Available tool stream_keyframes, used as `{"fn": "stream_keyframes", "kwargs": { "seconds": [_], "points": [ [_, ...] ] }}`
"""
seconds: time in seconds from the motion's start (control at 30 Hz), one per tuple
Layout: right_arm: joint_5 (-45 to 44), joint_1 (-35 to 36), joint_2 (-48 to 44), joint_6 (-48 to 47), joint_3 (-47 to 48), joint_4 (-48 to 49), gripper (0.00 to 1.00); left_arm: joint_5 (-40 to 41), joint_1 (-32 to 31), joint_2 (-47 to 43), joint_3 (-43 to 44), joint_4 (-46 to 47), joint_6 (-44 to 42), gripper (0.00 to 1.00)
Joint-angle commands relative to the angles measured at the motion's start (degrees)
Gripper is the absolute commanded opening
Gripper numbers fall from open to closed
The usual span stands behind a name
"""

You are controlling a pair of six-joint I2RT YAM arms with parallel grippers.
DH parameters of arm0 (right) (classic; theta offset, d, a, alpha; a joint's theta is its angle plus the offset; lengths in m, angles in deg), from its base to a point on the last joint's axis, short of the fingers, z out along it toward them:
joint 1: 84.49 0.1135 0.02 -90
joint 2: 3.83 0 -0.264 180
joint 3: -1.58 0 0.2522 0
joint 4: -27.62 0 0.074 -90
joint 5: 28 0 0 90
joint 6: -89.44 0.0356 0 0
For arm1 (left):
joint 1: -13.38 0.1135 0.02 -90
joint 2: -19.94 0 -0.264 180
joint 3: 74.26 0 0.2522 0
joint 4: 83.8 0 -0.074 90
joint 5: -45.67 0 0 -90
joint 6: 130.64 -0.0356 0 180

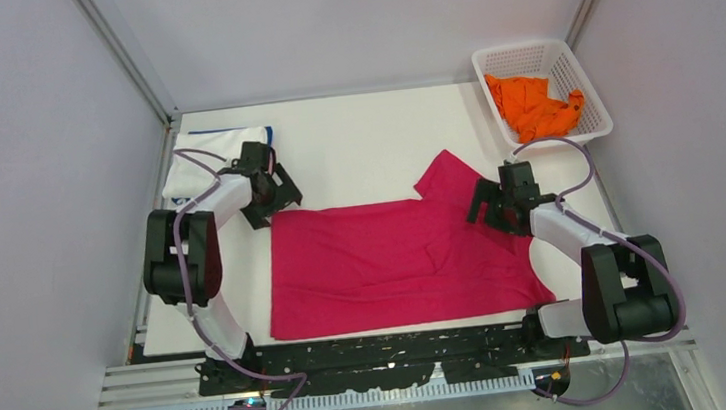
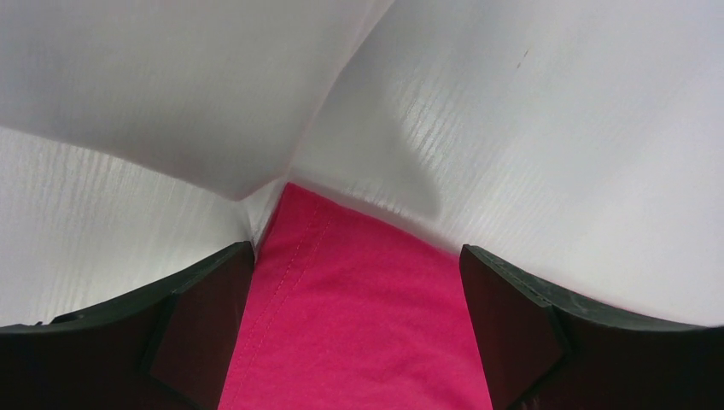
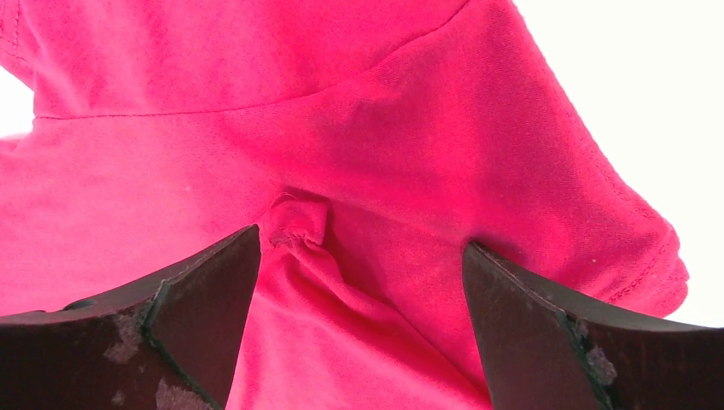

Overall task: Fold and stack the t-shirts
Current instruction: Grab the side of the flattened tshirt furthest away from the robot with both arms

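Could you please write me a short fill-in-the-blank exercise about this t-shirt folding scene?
1. The white basket holds a crumpled t-shirt coloured ___.
2. The left gripper has its fingers on either side of the far-left ___ of the magenta t-shirt.
3. The right gripper, like the left, has its fingers ___.
Missing words: orange; corner; open.

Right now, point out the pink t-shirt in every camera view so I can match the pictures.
Top view: pink t-shirt spread flat in the middle of the picture.
Left wrist: its stitched corner, lower centre, inside the open left gripper.
Right wrist: the shirt fills nearly the whole picture, bunched inside the open right gripper.
Shared landmark: the white table bordering the shirt.
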Motion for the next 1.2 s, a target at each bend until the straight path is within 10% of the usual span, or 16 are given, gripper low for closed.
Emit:
{"fn": "stream_keyframes", "kwargs": {
  "seconds": [0.0,0.6,0.77,1.17],
  "points": [
    [-1.68,-0.6,-1.77,-2.0,0.93,-3.68,0.95,-1.6,-0.33,2.24,2.46,2.32,1.56,0.94],
    [-2.11,-0.63,-7.72,-3.98,1.43,-4.79,0.95,3.59,-4.15,6.74,9.31,-10.26,-0.2,0.48],
    [-2.15,-0.65,-8.14,-4.14,2.37,-5.06,0.95,4.47,-4.38,5.99,8.44,-9.66,0.41,0.0],
    [2.78,-0.6,-0.97,-5.95,12.34,-2.59,0.95,8.18,-4.37,-4.96,0.62,0.81,-0.98,0.0]
  ]
}}
